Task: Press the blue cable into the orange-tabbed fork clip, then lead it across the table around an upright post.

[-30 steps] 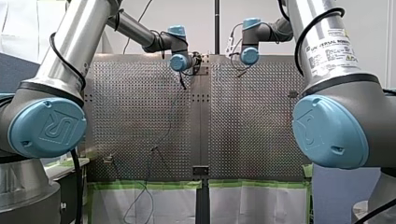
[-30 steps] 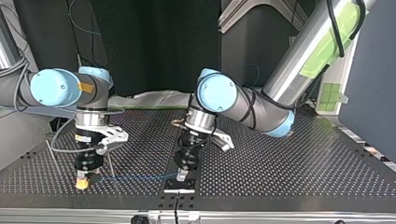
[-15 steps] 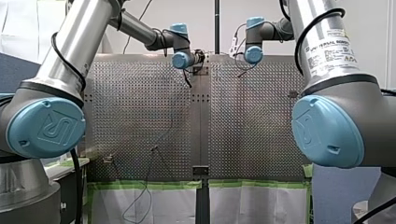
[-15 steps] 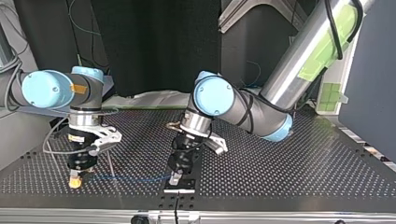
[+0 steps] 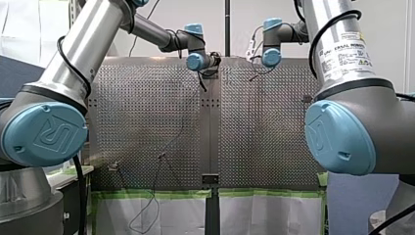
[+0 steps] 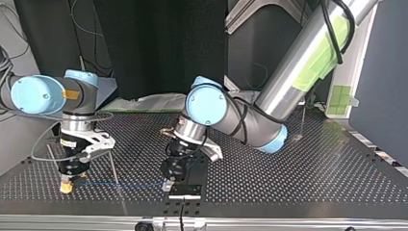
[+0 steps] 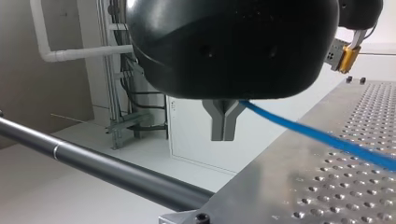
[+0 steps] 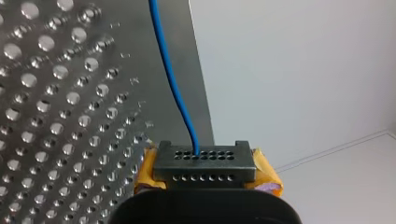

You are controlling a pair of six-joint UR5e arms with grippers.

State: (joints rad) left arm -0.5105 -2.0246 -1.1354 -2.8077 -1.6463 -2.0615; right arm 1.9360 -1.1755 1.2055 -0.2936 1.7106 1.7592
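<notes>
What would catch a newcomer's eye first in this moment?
A blue cable runs straight and low over the perforated table, near the top view's lower edge. My yellow-padded right end effector grips it at that view's left, my left end effector near the middle.

1. Left wrist view: the cable (image 7: 299,128) blurs toward the camera and is cut by the edge; the left gripper (image 7: 224,137) housing hides the grip.
2. Right wrist view: the right gripper (image 8: 205,161) hides the cable's end.
3. Front view, upper middle: the cable is too thin to trace.
</notes>
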